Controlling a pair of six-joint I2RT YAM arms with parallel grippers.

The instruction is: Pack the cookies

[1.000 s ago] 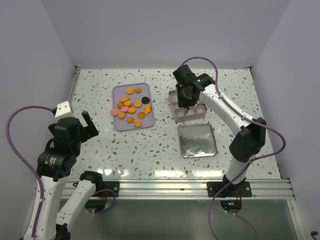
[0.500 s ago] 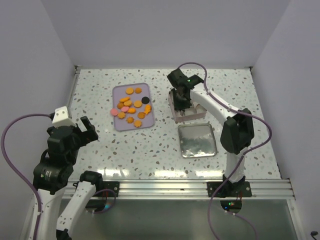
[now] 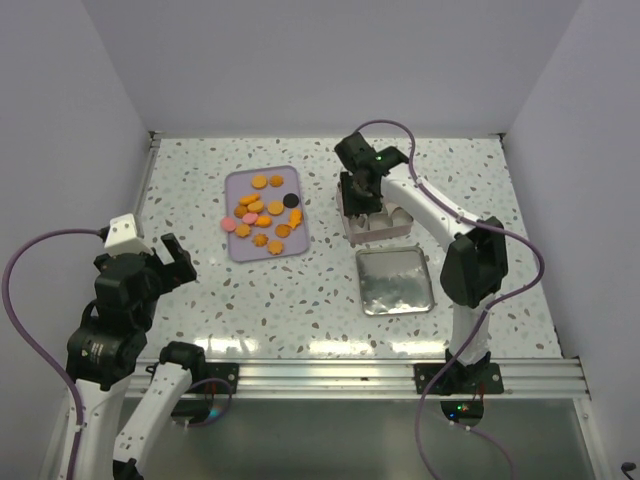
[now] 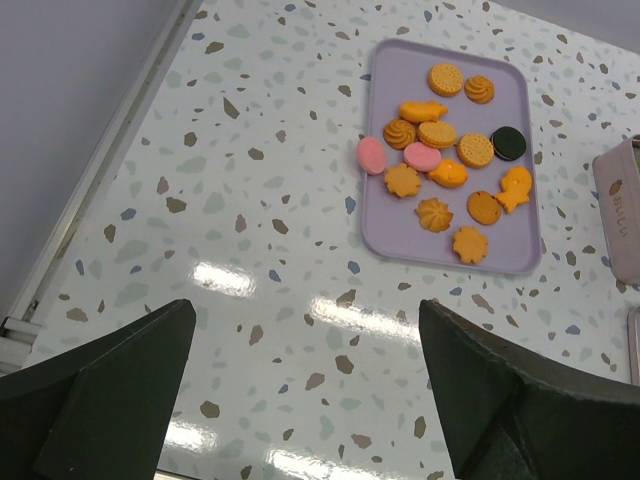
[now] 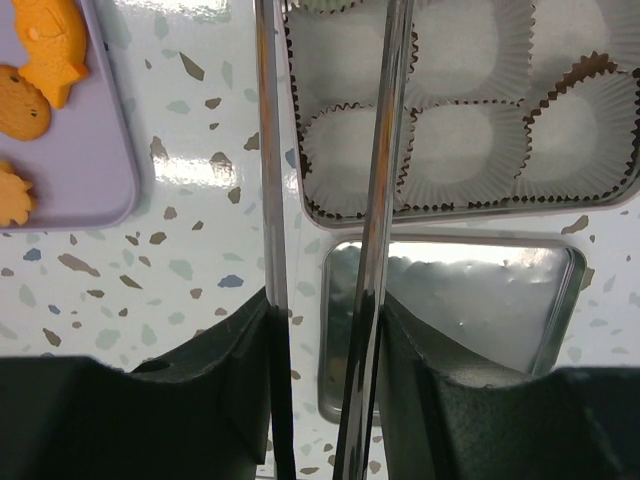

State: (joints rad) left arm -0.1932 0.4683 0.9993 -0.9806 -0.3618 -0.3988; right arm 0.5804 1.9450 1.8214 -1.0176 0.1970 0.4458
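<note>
The cookies (image 3: 262,210) lie on the lilac tray (image 3: 240,250): mostly orange discs and flowers, two pink, one black. They also show in the left wrist view (image 4: 440,165) and the right wrist view (image 5: 30,70). My right gripper (image 3: 362,190) hangs over the left edge of the square tin (image 3: 385,228). In the right wrist view it (image 5: 325,330) is partly closed on metal tongs (image 5: 385,150), whose tips run out of frame. My left gripper (image 4: 305,390) is open and empty, above bare table near the front left (image 3: 170,258).
The tin (image 5: 460,205) holds several empty white paper cups. Its flat metal lid (image 3: 394,280) lies just in front of it, also in the right wrist view (image 5: 470,300). Side walls enclose the table; a metal rail runs along the near edge.
My left arm has hardly moved. My right gripper has moved lower, above the tin's left part.
</note>
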